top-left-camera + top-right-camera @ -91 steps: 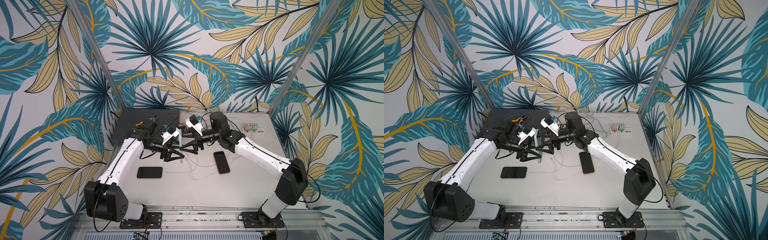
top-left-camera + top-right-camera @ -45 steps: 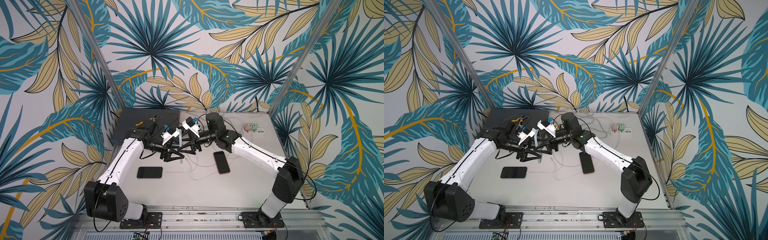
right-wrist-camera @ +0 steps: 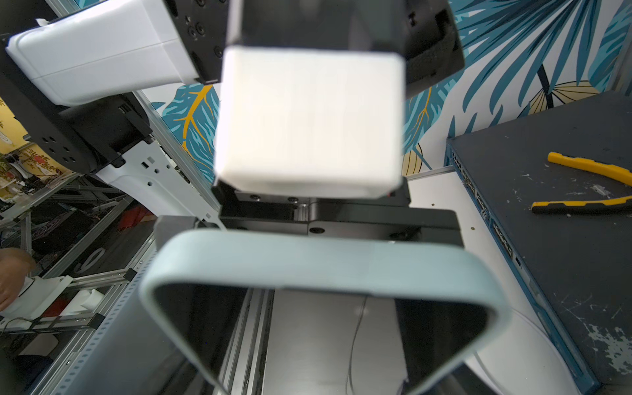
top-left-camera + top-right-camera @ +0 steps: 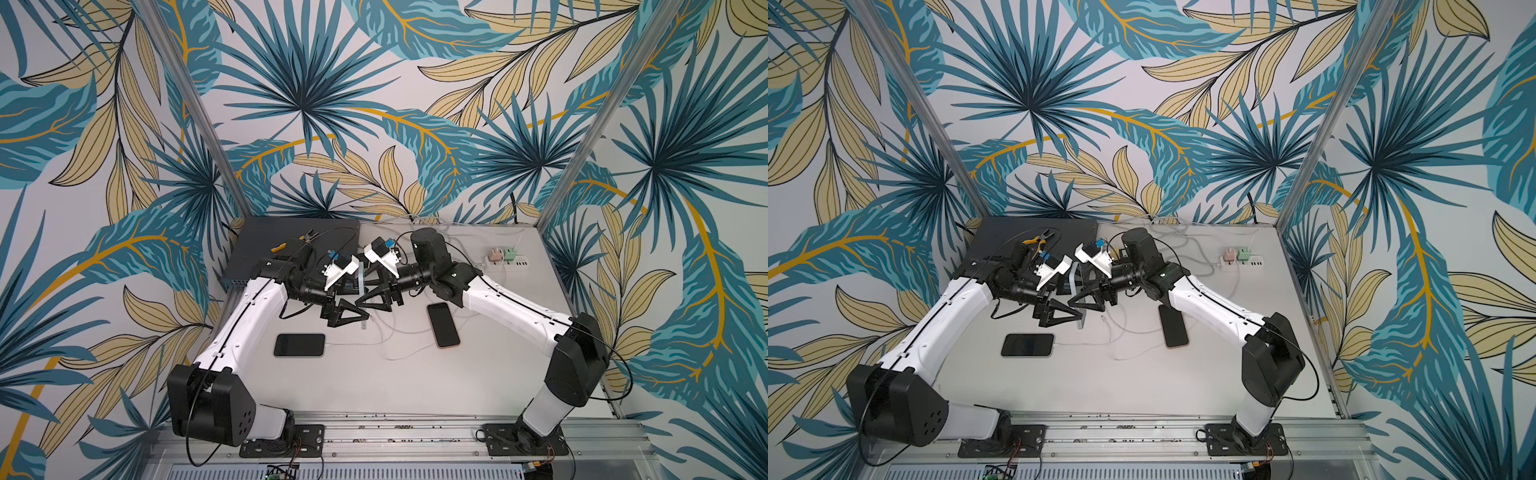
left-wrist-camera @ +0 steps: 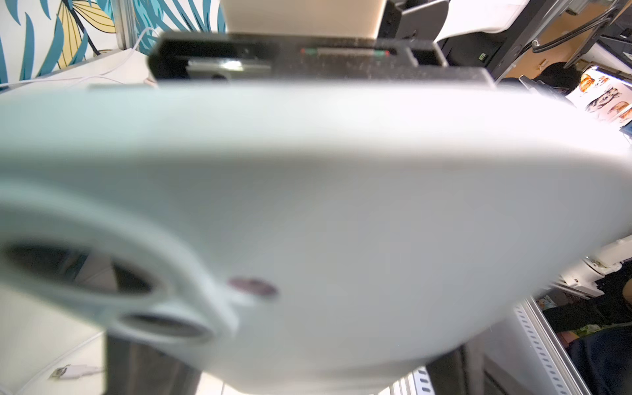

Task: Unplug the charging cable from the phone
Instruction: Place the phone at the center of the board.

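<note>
A phone in a light blue case (image 4: 363, 291) (image 4: 1074, 280) stands on edge above the table's middle, between my two grippers. My right gripper (image 4: 365, 291) is shut across its width, and the screen and case rim (image 3: 307, 263) fill the right wrist view. My left gripper (image 4: 358, 311) is open at the phone's lower end. Its dark fingers (image 5: 150, 362) stand wide apart beneath the case back (image 5: 342, 205). One end of a white charging cable (image 5: 73, 371) lies loose on the table with its plug free, and nothing is plugged into the raised phone.
A black phone (image 4: 299, 345) lies front left with a white cable (image 4: 349, 344) in its end. Another phone (image 4: 444, 330) lies right of centre among loose cables. A dark network switch (image 4: 257, 257) with yellow pliers (image 4: 286, 246) sits back left. A power strip (image 4: 507, 261) sits back right.
My right arm moved in toward the left arm and its jaws narrowed onto the phone. My left gripper's fingers then spread apart and let go of it.
</note>
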Controlling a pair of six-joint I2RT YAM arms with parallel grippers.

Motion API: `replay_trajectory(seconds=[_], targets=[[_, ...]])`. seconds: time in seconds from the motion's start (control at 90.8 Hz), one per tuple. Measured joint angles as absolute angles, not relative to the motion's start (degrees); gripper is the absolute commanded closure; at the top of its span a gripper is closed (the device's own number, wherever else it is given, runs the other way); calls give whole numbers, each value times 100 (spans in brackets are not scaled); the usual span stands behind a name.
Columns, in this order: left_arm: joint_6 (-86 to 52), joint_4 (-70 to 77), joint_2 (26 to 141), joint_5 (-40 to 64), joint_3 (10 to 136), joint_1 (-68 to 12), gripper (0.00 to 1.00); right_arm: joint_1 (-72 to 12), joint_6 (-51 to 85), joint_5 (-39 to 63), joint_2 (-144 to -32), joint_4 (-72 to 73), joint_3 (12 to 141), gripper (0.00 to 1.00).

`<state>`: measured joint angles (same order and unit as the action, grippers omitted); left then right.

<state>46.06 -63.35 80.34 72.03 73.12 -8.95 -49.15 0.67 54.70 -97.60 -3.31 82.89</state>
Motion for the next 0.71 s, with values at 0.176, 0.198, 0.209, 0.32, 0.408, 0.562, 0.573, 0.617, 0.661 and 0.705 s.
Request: replay_trajectory(seconds=[0.176,0.198,0.209,0.32,0.408,0.562,0.573,0.617,0.661,0.705], targets=[[4423,-6132,8034,6984,7306,-895,0,-4893,200,5072,-9675,-582,8230,43],[4377,-6086,8034,6943,7299,-895,0,-4884,226,5017,-9657,-620,8211,42],[4359,-6069,8034,6923,7299,-895,0,-4880,237,4993,-9647,-635,8197,42],[4108,-5830,8012,6812,7255,-895,0,-4759,377,4584,-9559,-917,8055,40],[3933,-5651,7966,6748,7227,-895,0,-4622,532,4211,-9559,-1221,7942,40],[3750,-5417,7944,6659,7223,-895,0,-4298,891,3752,-9557,-1599,7662,39],[3743,-5411,7944,6657,7223,-895,0,-4278,913,3719,-9557,-1636,7644,38],[3704,-5369,7940,6646,7218,-895,0,-4180,996,3548,-9557,-1778,7579,37],[3677,-5336,7937,6635,7214,-895,0,-4088,1057,3371,-9557,-1938,7546,36],[3658,-5328,7937,6619,7214,-895,0,-3999,1129,3194,-9557,-2097,7513,35]])
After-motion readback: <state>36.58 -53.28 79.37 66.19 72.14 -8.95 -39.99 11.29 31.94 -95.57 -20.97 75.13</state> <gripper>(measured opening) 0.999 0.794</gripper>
